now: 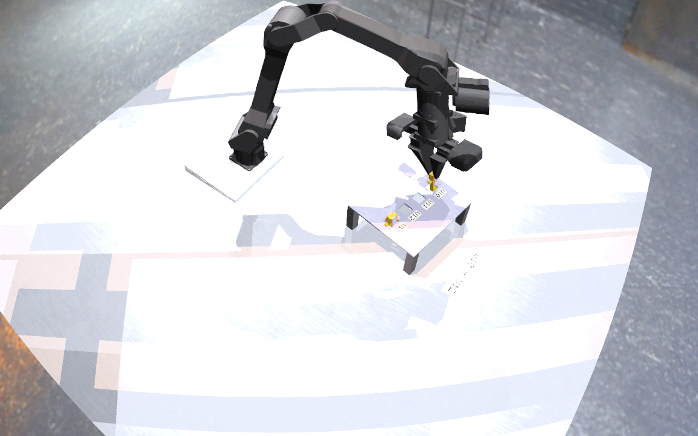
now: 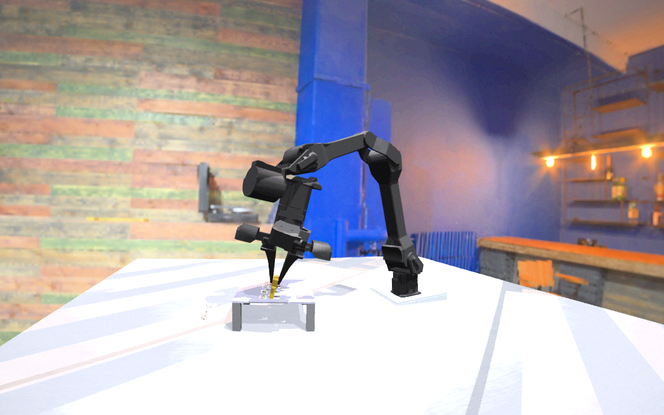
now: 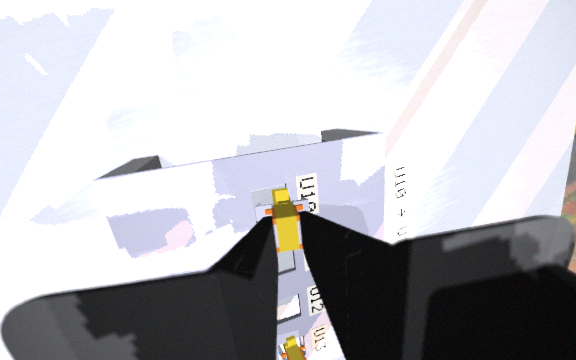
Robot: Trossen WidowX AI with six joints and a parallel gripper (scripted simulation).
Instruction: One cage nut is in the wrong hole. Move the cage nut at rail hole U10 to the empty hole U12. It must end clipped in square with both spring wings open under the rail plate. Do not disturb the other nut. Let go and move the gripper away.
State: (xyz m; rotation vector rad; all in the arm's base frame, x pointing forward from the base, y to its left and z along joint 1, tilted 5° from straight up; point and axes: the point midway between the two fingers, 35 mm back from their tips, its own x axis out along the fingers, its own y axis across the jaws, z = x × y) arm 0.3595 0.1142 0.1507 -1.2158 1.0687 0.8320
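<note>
- Jaws closed on the yellow cage nut [image 1: 431, 181] [image 2: 274, 285] [image 3: 286, 227], the gripper [image 1: 435, 175] [image 2: 275, 282] [image 3: 287, 216] pinches it at hole U10, where it looks tilted; whether it is fully out of the hole I cannot tell.
- Largest is the room: planked wall [image 2: 133, 123], blue pillar [image 2: 332, 103] and a lit bar counter [image 2: 607, 257], all well apart from the work.
- Next comes the pale table [image 1: 308, 373] [image 2: 355, 371] [image 3: 248, 60], streaked with shadow and glare that may hide edges.
- On it stands the rail plate [image 1: 414, 238] [image 2: 293, 298] [image 3: 133, 195], a thin raised sheet on dark legs, likely to flex under a hard push.
- Smaller, the other nut [image 1: 391, 218] [image 3: 293, 347] sits at U13, just beside empty U12, so the fingers need care there.
- Smallest to handle, the held nut is probably light and stiff, its wings springy; a grip high on the body, square to the plate, should suit, as narrow tips could let it pivot.
</note>
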